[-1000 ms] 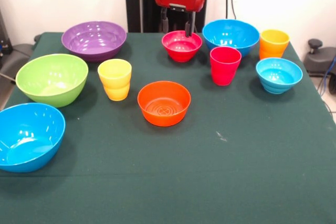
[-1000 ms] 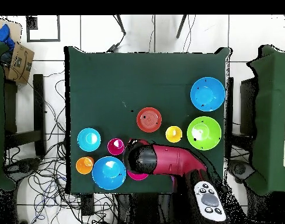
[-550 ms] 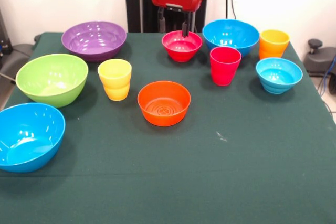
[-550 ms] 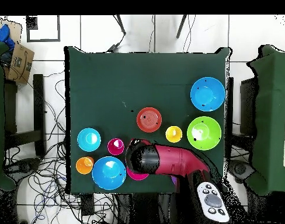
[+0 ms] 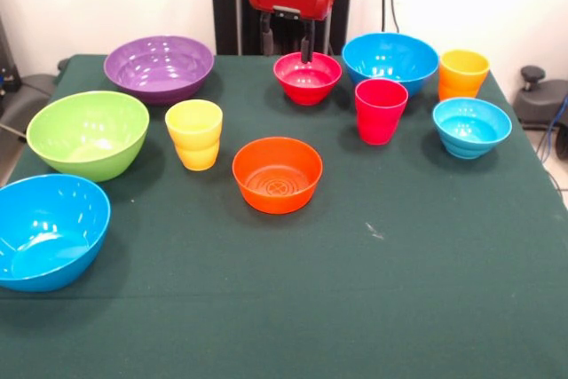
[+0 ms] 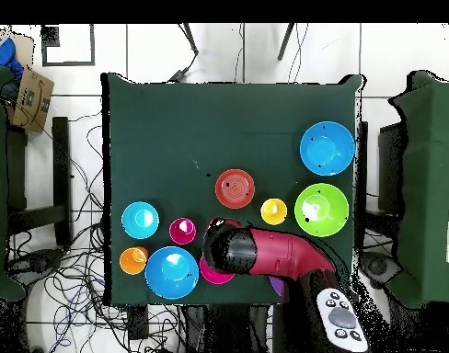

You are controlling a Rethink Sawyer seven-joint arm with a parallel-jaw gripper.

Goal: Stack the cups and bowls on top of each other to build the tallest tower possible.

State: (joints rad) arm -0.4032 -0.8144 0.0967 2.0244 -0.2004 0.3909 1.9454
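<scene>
Across the green-covered bench [image 5: 373,308], nothing is stacked: every cup and bowl stands apart on the cloth, all upright with the open side up. At the far edge, the red and black arm [image 6: 274,255] hangs above the small red bowl [image 5: 307,77], and its fingers [image 5: 284,39] stand wide open with nothing between them; one dark finger reaches down just over the red bowl's far rim, though whether it touches cannot be told. Just beside that bowl sits a large blue bowl [image 5: 390,59], with the orange cup [image 5: 463,74] next to it by the bench edge. The red-pink cup [image 5: 380,110] stands in front of the blue bowl, and the small light blue bowl [image 5: 471,127] is near it. The orange bowl [image 5: 277,174] sits near the middle of the bench, with the yellow cup [image 5: 194,134] beside it. The purple bowl [image 5: 159,67], the lime green bowl [image 5: 87,133] and the second large blue bowl [image 5: 46,230] line one side, the last at the near corner. From overhead, the arm covers most of the red bowl.
</scene>
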